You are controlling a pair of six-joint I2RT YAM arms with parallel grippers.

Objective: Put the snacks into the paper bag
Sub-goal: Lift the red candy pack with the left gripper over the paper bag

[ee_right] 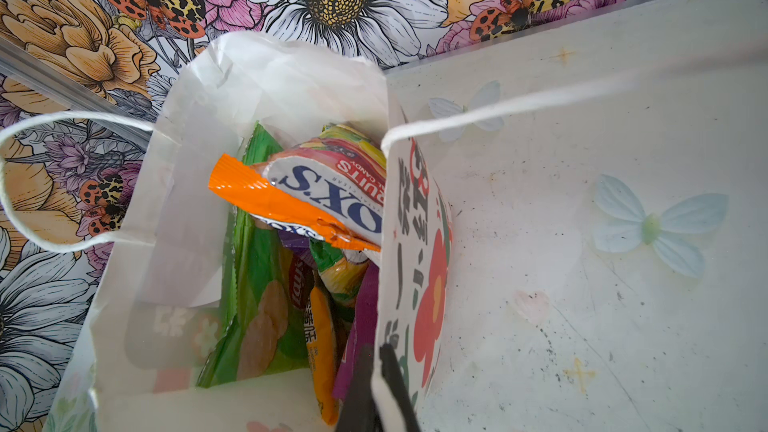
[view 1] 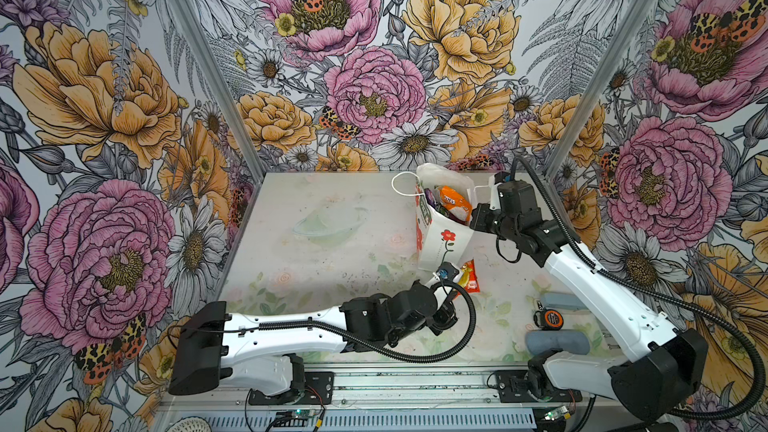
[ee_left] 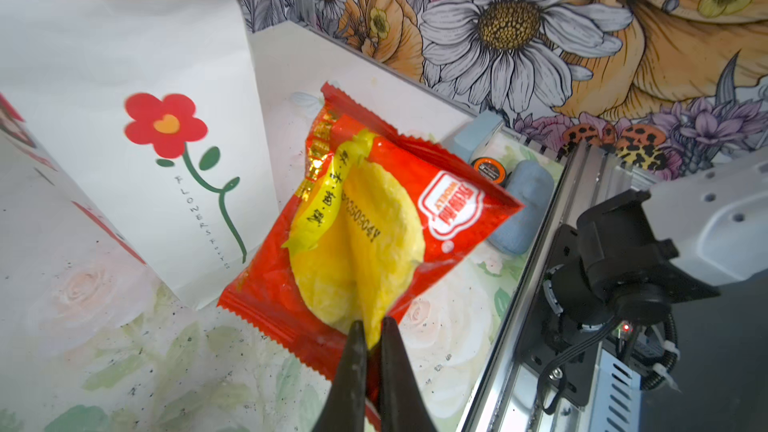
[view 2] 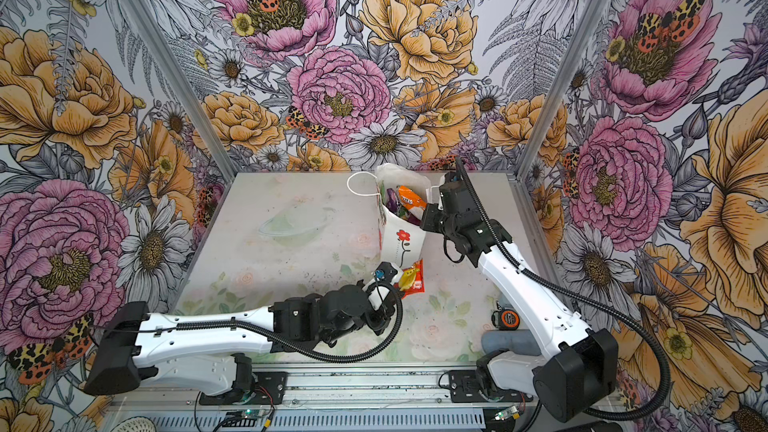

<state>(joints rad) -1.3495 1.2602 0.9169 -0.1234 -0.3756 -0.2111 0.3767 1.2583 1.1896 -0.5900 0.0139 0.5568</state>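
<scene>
The white paper bag (view 1: 440, 243) with a red flower print stands upright at the back right of the table. It holds several snacks, an orange Fox's packet (ee_right: 291, 209) on top and a green packet (ee_right: 257, 305) beside it. My right gripper (ee_right: 376, 351) is shut on the bag's side wall at the rim, one finger inside and one outside. My left gripper (ee_left: 372, 324) is shut on the edge of a red sachet (ee_left: 374, 218) with a yellow picture. The sachet (view 1: 469, 276) is held high beside the bag's front corner.
An orange-black tape measure (view 1: 550, 318) lies at the front right between two grey-blue oblong cases (view 1: 557, 342) (view 1: 561, 301), near the right arm's base. A metal rail (view 1: 395, 384) runs along the table's front edge. Flowered walls close in three sides.
</scene>
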